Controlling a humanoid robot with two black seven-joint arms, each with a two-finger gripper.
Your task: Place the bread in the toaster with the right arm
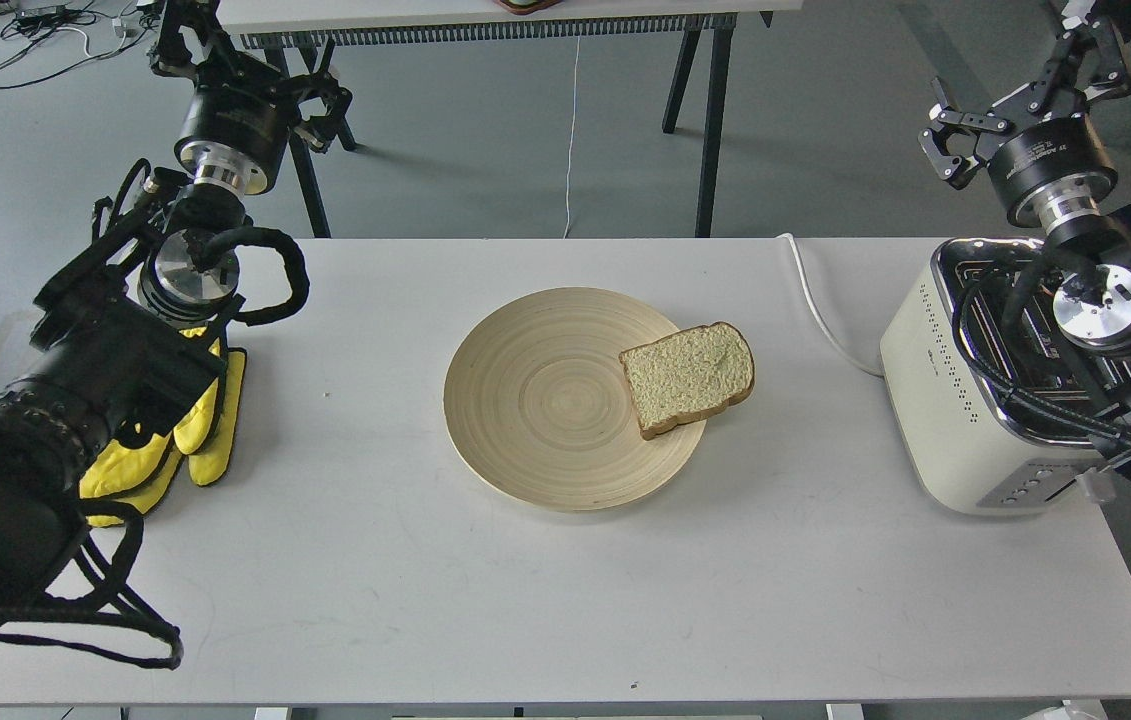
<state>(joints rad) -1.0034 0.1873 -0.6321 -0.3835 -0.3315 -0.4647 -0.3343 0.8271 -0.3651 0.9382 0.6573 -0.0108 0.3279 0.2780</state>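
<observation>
So the bread (688, 378) is sitting flat on the right edge of the round bamboo plate (545, 400), with its rounded top and right side hanging a bit past the rim over the worktop (565, 600). Crumb side up, brown crust all the way around, nothing touching it. The plate is pretty much dead centre on the white worktop and otherwise bare.

Off to the right, well apart from the plate, is the toaster (945, 420), cream-white with a shiny chrome top, rows of little vent holes down the side and buttons low on the front. Its white cord (820, 310) runs from behind it up along the worktop toward the back edge. The toaster sits right near the worktop's right end.

The right arm (1110, 310) hangs over the top of the toaster, cables draped across the chrome and hiding a good part of the slots. Its right gripper (1010, 90) is up high past the back of the worktop, over the floor, nowhere near the bread. The fingers look spread apart and they've got nothing in them.

Over on the left side, the left arm (105, 360) comes in above a yellow cloth (195, 430) lying on the worktop. The left gripper (245, 75) is also raised past the back edge, and its fingers are spread apart too.
</observation>
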